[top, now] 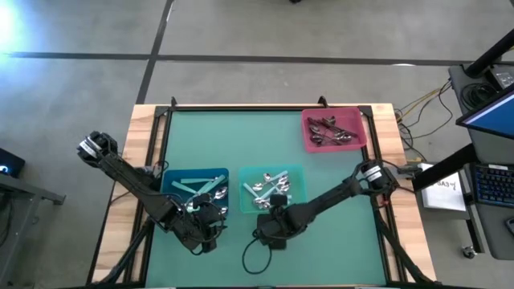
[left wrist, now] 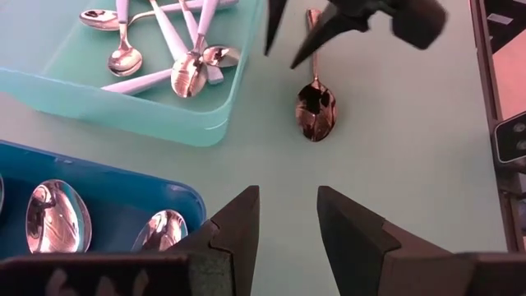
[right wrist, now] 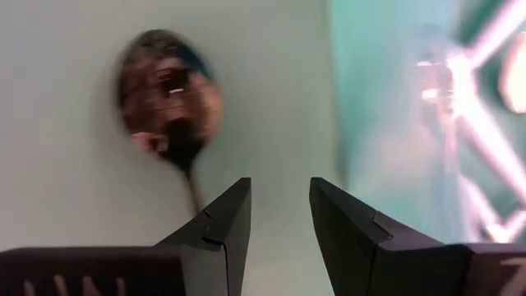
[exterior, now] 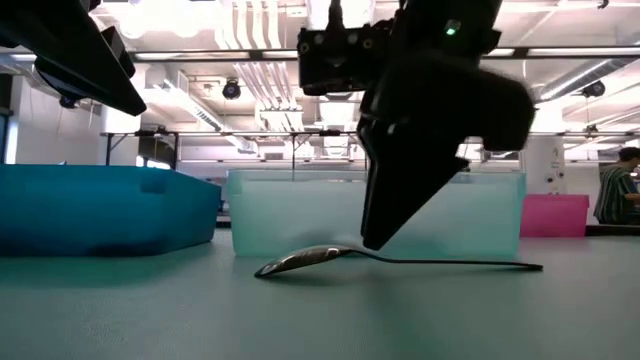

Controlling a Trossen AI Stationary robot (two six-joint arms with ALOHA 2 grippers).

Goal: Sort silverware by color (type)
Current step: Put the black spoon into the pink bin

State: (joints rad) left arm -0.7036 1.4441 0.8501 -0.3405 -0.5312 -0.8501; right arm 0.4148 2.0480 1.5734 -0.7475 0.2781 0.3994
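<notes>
1. You have three square bins on the green bench: a blue bin, a teal bin beside it, and a pink bin far off near the back right corner.
2. Your right tool is down low, just in front of the teal bin. Its two fingers are spread apart, and they hold nothing.
3. A dark spoon lies flat on the bench right under that tool. Its bowl points to the left. In the low view, the spoon rests on the bench with its thin handle reaching out to the side, and the right tool's finger tip is at the handle, close to the bowl. You cannot tell if the tip touches it.
4. In the right wrist view, the spoon's bowl sits just past the spread fingers.
5. Your left tool hovers at the front corner of the blue bin, near the dark spoon. Its fingers are spread a little and hold nothing.
6. The teal bin holds silver spoons with light teal handles, all in a heap.
7. The blue bin holds shiny silver spoons with light teal handles.
8. The pink bin holds dark spoons.
</notes>
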